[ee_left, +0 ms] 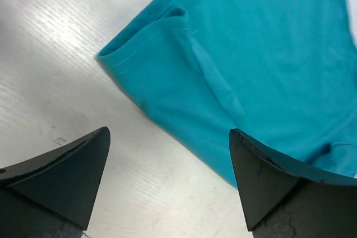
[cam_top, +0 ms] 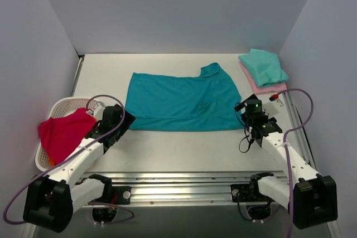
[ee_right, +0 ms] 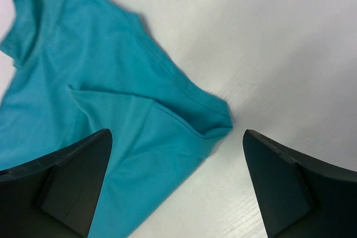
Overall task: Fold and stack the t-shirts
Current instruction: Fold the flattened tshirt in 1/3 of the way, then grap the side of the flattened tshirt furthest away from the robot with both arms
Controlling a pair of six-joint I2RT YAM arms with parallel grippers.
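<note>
Over teal t-shirt [cam_top: 181, 104], left gripper [ee_left: 168, 132], right gripper [ee_right: 177, 133] gape, seemingly empty.

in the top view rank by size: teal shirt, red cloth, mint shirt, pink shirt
1. teal shirt, spread flat
2. red cloth in the basket
3. mint shirt, folded
4. pink shirt, only its edge shows under the mint one

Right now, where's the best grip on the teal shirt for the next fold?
I'd take its two far corners. The teal shirt lies flat on the table, so only edges can be pinched. Left gripper takes the far-left corner, right gripper the far-right, each sliding in low at the far edge; both sit open beside the near corners.
</note>
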